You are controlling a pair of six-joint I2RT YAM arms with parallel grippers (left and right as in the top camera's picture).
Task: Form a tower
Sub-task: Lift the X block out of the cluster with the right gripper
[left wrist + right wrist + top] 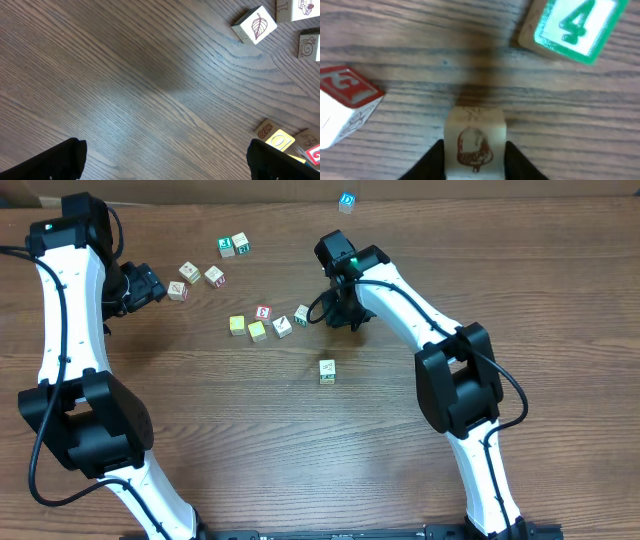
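The tower [327, 370] is a short stack standing alone mid-table, a green-edged cube over a yellowish one. Another cube with a green "4" [570, 27] shows at the upper right of the right wrist view. My right gripper [338, 315] [475, 152] hangs just beyond the tower, opening around a pale cube with an acorn drawing [475, 145], one finger at each side. Whether that cube rests on the wood is unclear. My left gripper [150, 283] [167, 160] stands open over bare wood at the left, holding nothing.
A red-topped cube [347, 90] lies left of the acorn cube. Loose cubes lie in a row [258, 331], a trio sits near the left gripper [190, 272], a green pair lies farther back [233, 246], and a blue cube [346, 201] sits at the far edge. A leaf cube [255, 25] shows in the left wrist view.
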